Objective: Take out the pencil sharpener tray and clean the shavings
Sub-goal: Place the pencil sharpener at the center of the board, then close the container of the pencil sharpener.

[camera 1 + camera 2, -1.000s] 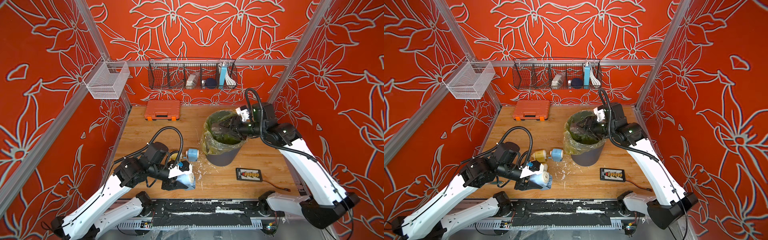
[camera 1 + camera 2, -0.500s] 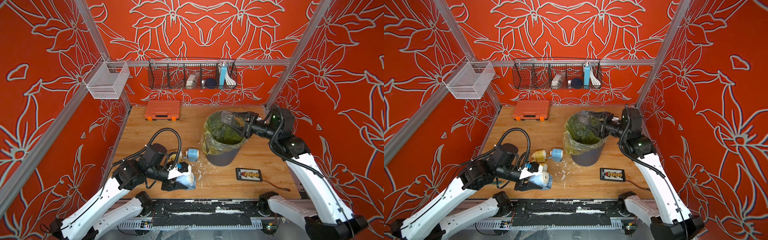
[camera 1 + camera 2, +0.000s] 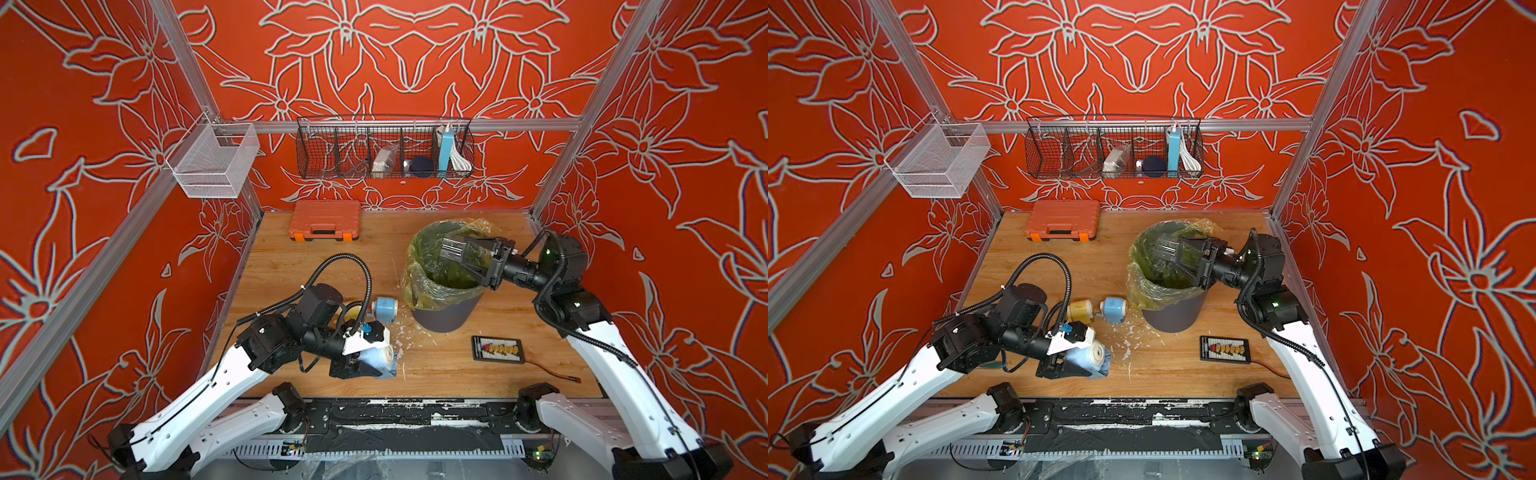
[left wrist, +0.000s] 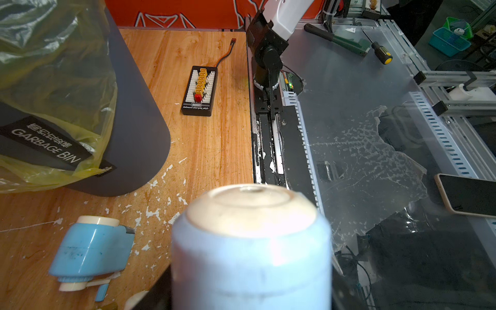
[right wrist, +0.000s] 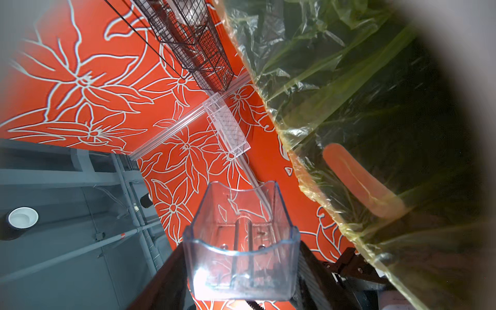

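Grips tray (image 3: 455, 248) in right pincer (image 3: 468, 259) over bin (image 3: 446, 315), long axis along pincer; clamps sharpener (image 3: 380, 360) in left pincer (image 3: 362, 368), well apart.

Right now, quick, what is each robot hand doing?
Left gripper: closed on the blue sharpener.
Right gripper: closed on the clear tray, over the garbage bin.

Bright even light, blurred wrist-view foregrounds
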Controlling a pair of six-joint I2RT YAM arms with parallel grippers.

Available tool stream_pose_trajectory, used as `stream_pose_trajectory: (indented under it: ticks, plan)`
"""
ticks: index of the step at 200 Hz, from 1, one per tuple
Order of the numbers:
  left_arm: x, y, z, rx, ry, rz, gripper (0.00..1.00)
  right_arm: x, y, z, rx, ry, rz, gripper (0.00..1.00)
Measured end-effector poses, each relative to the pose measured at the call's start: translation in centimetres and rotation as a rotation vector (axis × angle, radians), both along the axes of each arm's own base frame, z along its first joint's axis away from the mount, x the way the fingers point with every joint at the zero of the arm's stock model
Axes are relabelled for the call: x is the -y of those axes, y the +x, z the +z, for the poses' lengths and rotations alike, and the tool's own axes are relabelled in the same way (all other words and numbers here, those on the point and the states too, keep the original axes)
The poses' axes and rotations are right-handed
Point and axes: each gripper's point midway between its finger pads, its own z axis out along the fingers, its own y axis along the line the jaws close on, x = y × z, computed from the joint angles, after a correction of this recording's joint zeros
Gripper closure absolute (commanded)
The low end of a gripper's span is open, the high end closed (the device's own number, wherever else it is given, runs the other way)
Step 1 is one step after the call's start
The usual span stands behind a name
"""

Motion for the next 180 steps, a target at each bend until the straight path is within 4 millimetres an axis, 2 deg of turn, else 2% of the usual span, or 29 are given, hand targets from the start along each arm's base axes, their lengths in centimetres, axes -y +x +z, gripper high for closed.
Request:
stream_pose_trajectory:
  ticks: [28,42,60,78,97,120,137,180]
  plan:
    - [0.0,0.0,0.2,0.007,-0.008,0.001,1.0,0.3,0.4,1.3,0.106,-0.006,0.01,1.0]
    - [0.0,-0.1,0.3,0.005,-0.01,0.003,1.0,0.2,0.1,1.8,0.204,-0.087,0.037,1.0]
    - [0.0,0.0,0.5,0.01,-0.02,0.007,1.0,0.3,-0.7,4.0,0.399,-0.214,0.074,1.0]
    - [0.2,0.1,0.9,0.019,-0.037,0.01,1.0,0.9,-2.8,6.0,0.689,-0.377,0.102,1.0]
    - [0.5,0.3,1.5,0.024,-0.064,0.012,1.0,1.9,-6.2,6.4,0.984,-0.547,0.104,1.0]
    - [1.1,0.4,2.7,0.033,-0.119,0.012,1.0,2.7,-10.7,4.6,1.285,-0.707,0.133,1.0]
    - [1.5,0.4,3.9,0.036,-0.17,0.006,1.0,2.4,-13.3,3.2,1.464,-0.763,0.195,1.0]
    - [2.1,0.1,5.4,0.006,-0.24,-0.012,1.0,0.7,-15.0,-2.3,1.62,-0.817,0.434,1.0]
